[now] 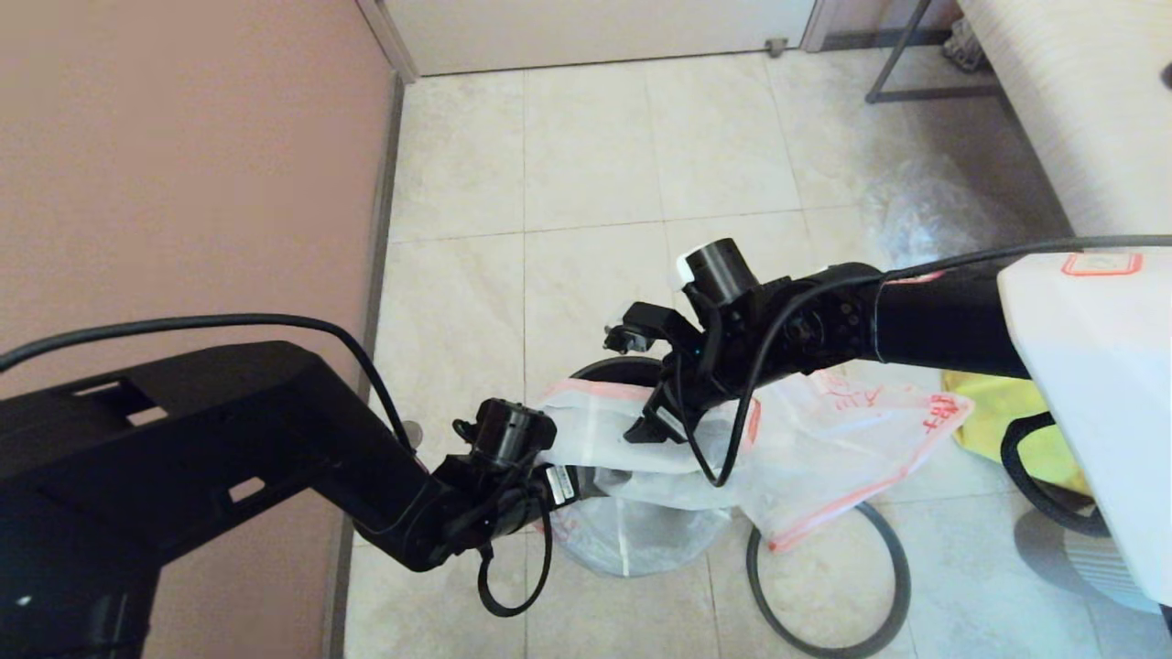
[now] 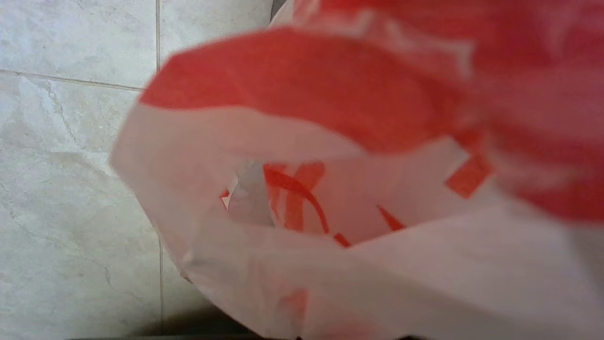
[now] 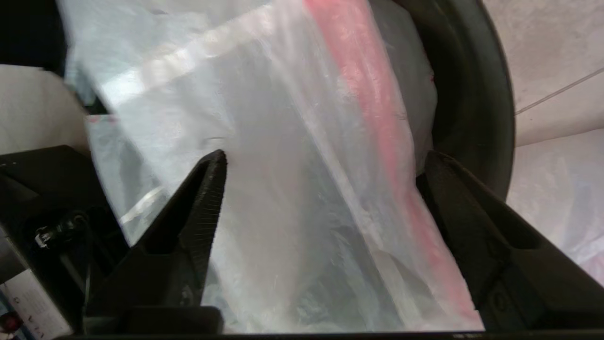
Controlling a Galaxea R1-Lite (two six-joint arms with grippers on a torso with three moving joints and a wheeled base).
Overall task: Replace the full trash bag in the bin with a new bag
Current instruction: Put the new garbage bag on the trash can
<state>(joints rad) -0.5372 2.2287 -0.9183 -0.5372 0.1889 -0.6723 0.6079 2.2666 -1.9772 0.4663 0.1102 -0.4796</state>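
The new bag (image 1: 806, 430), white film with red edging and red print, is stretched over the black bin (image 1: 612, 369). Only the bin's far rim shows past it. My left gripper (image 1: 563, 480) is at the bag's near-left edge and is shut on it; its wrist view is filled by the bag's open mouth (image 2: 330, 198). My right gripper (image 1: 641, 380) hangs over the bin's mouth, open. In its wrist view the right gripper (image 3: 325, 158) has its fingers wide apart, with loose bag film (image 3: 302, 189) between them and the bin's wall (image 3: 472, 94) beyond.
The bin's dark-grey hoop (image 1: 893, 549) lies flat on the tiles at the near right. A yellow bag (image 1: 1007, 412) sits under the right arm. A crumpled clear bag (image 1: 925, 215) lies at the back right. A pink wall (image 1: 183, 183) runs along the left.
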